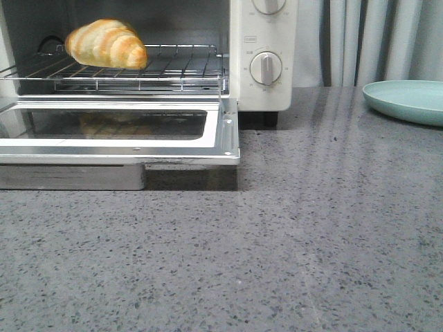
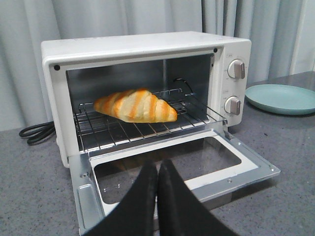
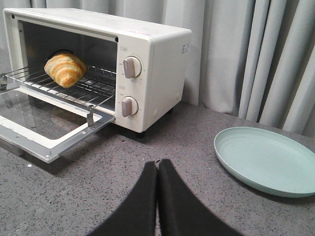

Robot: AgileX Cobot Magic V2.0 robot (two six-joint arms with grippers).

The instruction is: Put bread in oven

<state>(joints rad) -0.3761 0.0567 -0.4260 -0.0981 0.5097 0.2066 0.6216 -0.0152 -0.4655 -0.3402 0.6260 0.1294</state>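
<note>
The bread point(image 1: 106, 43) lies on the wire rack point(image 1: 173, 66) inside the oven point(image 1: 259, 90), in the upper left of the front view. It rests toward the left part of the rack, tilted a little, its striped crust facing out through the opening. The oven door point(image 1: 221, 135) hangs fully open and flat, level with the table point(image 1: 277, 249), and a faint reflection of the bread shows in its glass pane. Two round dials point(image 1: 266, 68) sit on the panel at the right of the oven opening.

In the left wrist view the bread point(image 2: 135, 105) is at the centre of the frame on the rack point(image 2: 147, 129), with the open door point(image 2: 246, 167) spread below it. The left hand point(image 2: 157, 182) shows at the bottom centre, its two dark fingers pressed together and grasping nothing, in front of the door's near edge. A black cord point(image 2: 34, 132) lies on the table at the left, beside the oven point(image 2: 138, 46).

In the right wrist view the oven point(image 3: 157, 54) fills the upper left, the bread point(image 3: 65, 70) visible inside. The right hand point(image 3: 157, 182) sits at the bottom centre, fingers clenched together, empty, over bare table point(image 3: 74, 191). A teal plate point(image 3: 268, 160) rests on the table at the right of the frame, well apart from the oven. Grey curtains point(image 3: 256, 59) hang behind.
</note>
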